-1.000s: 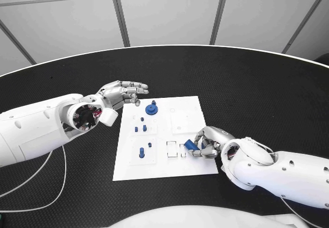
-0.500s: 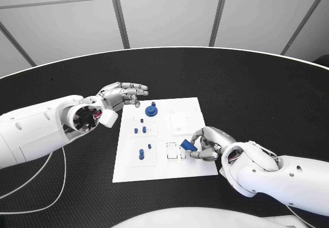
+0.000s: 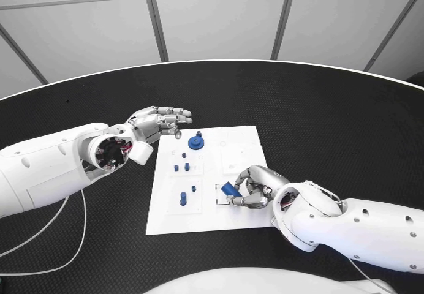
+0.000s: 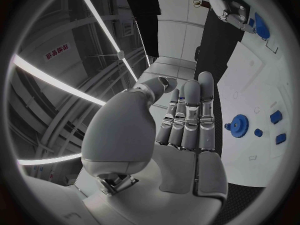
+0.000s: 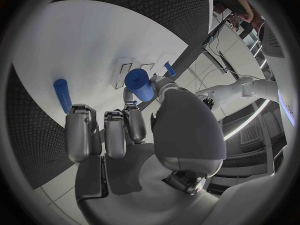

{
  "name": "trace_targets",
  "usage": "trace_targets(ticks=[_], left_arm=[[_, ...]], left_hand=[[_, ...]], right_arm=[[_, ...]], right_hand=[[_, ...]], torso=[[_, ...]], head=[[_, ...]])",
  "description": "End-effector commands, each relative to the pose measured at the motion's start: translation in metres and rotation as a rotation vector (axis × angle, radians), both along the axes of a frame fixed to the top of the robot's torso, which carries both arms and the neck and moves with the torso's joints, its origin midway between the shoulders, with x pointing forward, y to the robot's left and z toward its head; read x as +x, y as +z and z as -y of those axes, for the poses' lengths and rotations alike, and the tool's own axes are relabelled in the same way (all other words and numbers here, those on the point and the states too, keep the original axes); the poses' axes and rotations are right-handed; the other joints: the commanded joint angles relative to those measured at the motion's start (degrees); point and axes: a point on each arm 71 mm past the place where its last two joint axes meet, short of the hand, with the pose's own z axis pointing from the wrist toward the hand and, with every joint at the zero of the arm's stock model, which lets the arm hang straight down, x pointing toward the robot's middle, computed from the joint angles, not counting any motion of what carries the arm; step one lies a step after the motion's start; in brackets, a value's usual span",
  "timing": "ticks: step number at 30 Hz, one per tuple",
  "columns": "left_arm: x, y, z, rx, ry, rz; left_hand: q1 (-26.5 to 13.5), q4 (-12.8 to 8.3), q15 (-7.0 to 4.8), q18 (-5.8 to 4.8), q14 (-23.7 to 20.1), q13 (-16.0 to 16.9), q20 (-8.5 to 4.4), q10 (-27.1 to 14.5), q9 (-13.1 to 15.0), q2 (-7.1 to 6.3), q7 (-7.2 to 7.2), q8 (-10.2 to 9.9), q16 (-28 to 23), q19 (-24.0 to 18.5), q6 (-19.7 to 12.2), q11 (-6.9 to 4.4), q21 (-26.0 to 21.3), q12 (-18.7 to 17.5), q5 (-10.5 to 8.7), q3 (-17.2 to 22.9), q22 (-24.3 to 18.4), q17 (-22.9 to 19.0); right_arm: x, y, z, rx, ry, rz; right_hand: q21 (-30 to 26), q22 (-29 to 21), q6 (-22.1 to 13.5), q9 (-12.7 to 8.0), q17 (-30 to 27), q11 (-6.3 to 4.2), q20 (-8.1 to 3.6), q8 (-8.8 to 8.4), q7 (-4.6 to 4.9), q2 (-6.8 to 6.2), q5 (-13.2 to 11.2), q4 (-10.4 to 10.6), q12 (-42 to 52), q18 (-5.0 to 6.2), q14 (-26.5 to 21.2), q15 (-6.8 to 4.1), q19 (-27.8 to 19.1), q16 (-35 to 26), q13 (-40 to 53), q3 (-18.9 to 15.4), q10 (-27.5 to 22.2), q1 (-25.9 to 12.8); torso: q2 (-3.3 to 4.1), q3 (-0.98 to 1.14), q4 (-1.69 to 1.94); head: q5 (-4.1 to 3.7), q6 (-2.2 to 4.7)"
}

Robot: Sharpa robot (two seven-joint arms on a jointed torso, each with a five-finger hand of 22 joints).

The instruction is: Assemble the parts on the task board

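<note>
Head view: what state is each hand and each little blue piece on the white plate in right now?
Right hand: holds a blue part above the task board.
Left hand: holds nothing, fingers apart, beside the board's far corner.
Blue gear: sits on the board, untouched.
Small blue pegs: stand in the board.

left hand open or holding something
Open. The left hand hovers by the far left corner of the white board with fingers spread and nothing in them; its wrist view shows a bare palm.

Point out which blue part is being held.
The small blue block pinched by the right robot hand over the white task board; the other blue parts sit untouched on the board.
</note>
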Motion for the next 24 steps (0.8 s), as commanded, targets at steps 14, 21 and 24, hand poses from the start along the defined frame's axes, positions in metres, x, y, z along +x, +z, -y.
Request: trace_targets(ticks=[14, 21, 24], left_arm=[[-0.0006, 0.0003, 0.0004, 0.000, -0.002, -0.001], [-0.0011, 0.0004, -0.0002, 0.000, -0.002, -0.002], [-0.0013, 0.0005, -0.0005, 0.001, -0.002, -0.002]], left_hand=[[0.0, 0.0, 0.01, 0.92, -0.2, 0.1, 0.00, -0.4, -0.1, 0.56, -0.03, 0.3, 0.3, -0.4, -0.3, -0.06, 0.3, 0.2, 0.22, -0.3, 0.1, -0.1], [0.0, 0.0, 0.01, 0.92, -0.2, 0.1, 0.00, -0.4, -0.1, 0.56, -0.03, 0.3, 0.3, -0.4, -0.3, -0.06, 0.3, 0.2, 0.22, -0.3, 0.1, -0.1], [0.0, 0.0, 0.01, 0.92, -0.2, 0.1, 0.00, -0.4, -0.1, 0.56, -0.03, 0.3, 0.3, -0.4, -0.3, -0.06, 0.3, 0.2, 0.22, -0.3, 0.1, -0.1]], right_arm=[[0.0076, -0.0087, -0.0101, -0.021, 0.013, -0.043], [0.0090, -0.0103, -0.0113, -0.031, 0.014, -0.050], [0.0092, -0.0106, -0.0117, -0.033, 0.015, -0.053]], right_hand=[[1.1, 12.5, 5.1, 2.9, 13.5, -0.89, -0.98, 2.53, -3.79, 0.18, -2.6, 0.0, 1.8, -0.51, 5.8, -1.26, 4.8, 0.6, 7.6, 1.1, 1.8, -3.9], [1.1, 12.6, 6.0, 4.0, 13.4, -1.36, -1.40, 4.10, -4.30, 0.71, -6.6, 0.1, 3.8, -0.53, 5.7, -1.68, 4.8, 0.5, 9.2, 0.2, 2.9, -8.7], [1.1, 12.7, 6.0, 4.2, 13.4, -1.41, -1.47, 4.37, -4.37, 0.72, -6.8, 0.2, 3.9, -0.53, 5.7, -1.75, 4.8, 0.5, 9.4, -0.2, 3.0, -9.7]], torso=[[0.06, -0.08, 0.09], [0.06, -0.01, 0.06], [0.07, 0.02, 0.01]], head=[[0.67, -0.09], [0.82, -0.12], [0.88, -0.17]])
